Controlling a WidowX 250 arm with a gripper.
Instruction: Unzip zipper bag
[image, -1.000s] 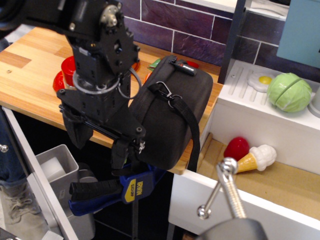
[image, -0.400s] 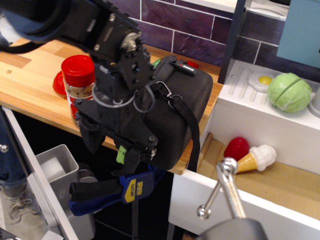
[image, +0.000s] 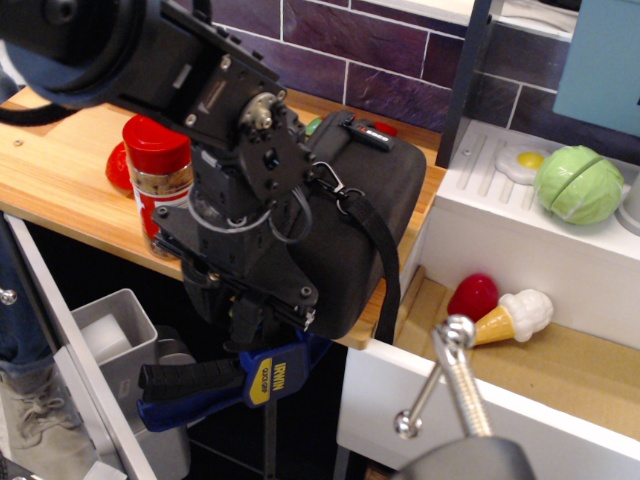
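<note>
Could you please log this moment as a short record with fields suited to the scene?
surface: wooden counter
target: black zipper bag, near the counter's front edge
strap: black, metal clip, draped over the bag's front
end effector: low against the bag's front-left side; jaw state unclear
beside bag: red-lidded spice jar, upright, left
below counter: blue clamp

I was working in a mock kitchen set up as a robot test area. A wooden desk (image: 70, 150) ran below a purple tiled wall (image: 380, 45). Right of the desk stood a white toy sink unit (image: 520, 235) holding a plastic cabbage (image: 578, 184), fried egg (image: 523, 160) and ice cream cone (image: 512, 315). A blue clamp (image: 235, 375) gripped the desk's edge.
</note>
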